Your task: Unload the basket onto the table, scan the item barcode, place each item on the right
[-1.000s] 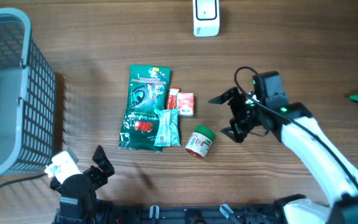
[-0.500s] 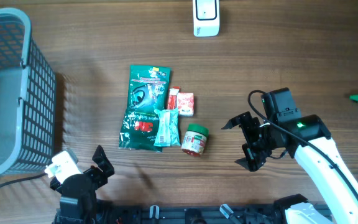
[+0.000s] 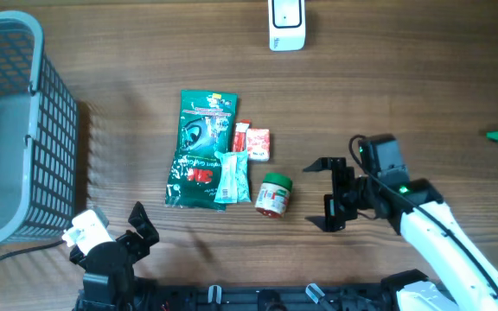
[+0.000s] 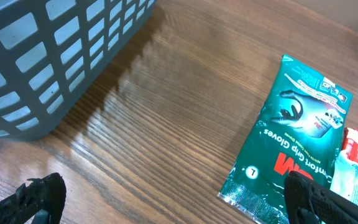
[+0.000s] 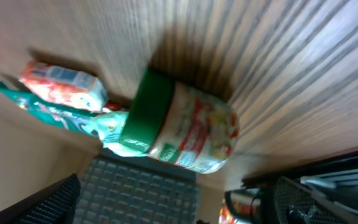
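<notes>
Right gripper (image 3: 325, 193) has moved. A second ago it sat higher up the table, just right of the green-lidded jar (image 3: 272, 193), then it dropped lower and swung further right. Now it's come back in towards the jar, about level with it, a gap between them. Jar shifted too — slid slightly left and turned, lid now pointing more squarely up the table.

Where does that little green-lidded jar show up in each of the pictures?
Overhead: the jar lies on its side near the middle, just below the red-and-white packet.
Left wrist: the jar is not in it.
Right wrist: the jar fills the centre, lid to the left.
Shared landmark: the red-and-white packet, at the left wrist view's right edge and the right wrist view's upper left.
</notes>
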Available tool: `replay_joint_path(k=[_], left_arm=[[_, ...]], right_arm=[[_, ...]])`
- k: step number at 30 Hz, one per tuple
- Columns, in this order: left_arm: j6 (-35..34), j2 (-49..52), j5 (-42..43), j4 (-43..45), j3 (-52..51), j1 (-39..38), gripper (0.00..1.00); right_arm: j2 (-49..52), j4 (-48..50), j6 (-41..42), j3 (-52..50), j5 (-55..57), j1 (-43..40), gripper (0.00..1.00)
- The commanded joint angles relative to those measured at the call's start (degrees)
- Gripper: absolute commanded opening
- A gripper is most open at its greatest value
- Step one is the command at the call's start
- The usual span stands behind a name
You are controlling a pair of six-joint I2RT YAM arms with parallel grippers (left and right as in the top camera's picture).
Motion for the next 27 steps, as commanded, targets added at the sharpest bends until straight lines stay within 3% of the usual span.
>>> replay_joint_path(k=[1,10,27], left_arm=[[-0.57,-0.39,-0.72,0.11,-0.31,0.31,1.0],[-0.57,-0.39,-0.72,0.11,-0.31,0.31,1.0],[-0.59,-0.39,-0.74,0.11,-0.31,0.31,1.0]], right_arm=[[-0.04,6.01,9.31,-3.52,-3.74,2.43,1.0],[3.3,16.83,12.13,-4.5,-1.18,6.56,1.0],[18.08,24.74,12.11,-4.5,-2.91,7.45,1.0]])
